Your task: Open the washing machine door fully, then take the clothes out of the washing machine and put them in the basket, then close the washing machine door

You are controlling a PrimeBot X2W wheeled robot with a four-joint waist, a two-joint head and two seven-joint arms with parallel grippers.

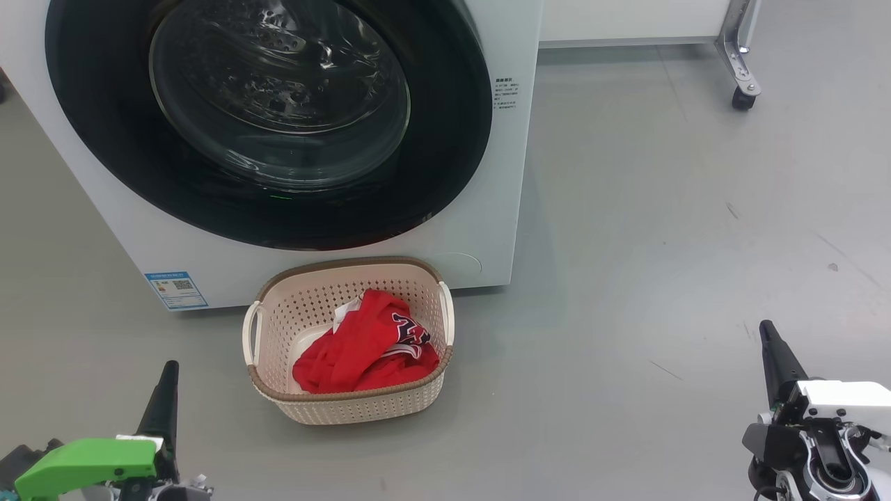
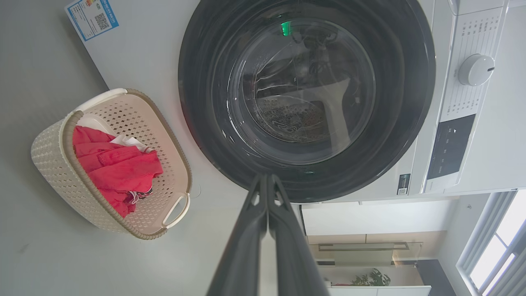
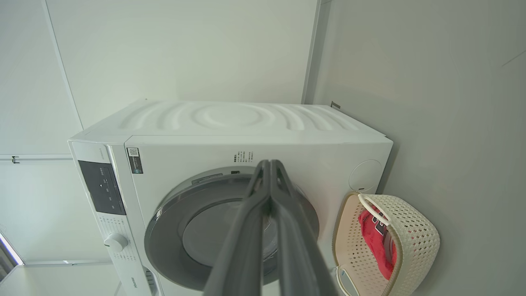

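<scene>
Head view: washing machine door [image 1: 278, 139] sits flush shut, clothes [image 1: 362, 344] piled in the basket [image 1: 348, 410] just below it. I'd call this done. My left gripper [image 1: 168, 372] and right gripper [image 1: 768, 334] are pressed together, empty, held up and pointing forward, probably to keep clear.

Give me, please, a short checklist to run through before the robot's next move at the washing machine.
1. The washing machine door lies closed against the washing machine: ok.
2. Whether it has locked: cannot tell.
3. No red fabric shows through it: ok.
4. The clothes lie inside the basket, nothing hanging over its rim: ok.
5. The left gripper is shut, empty, apart from the basket: ok.
6. The right gripper is shut, empty, over bare floor: ok.
</scene>
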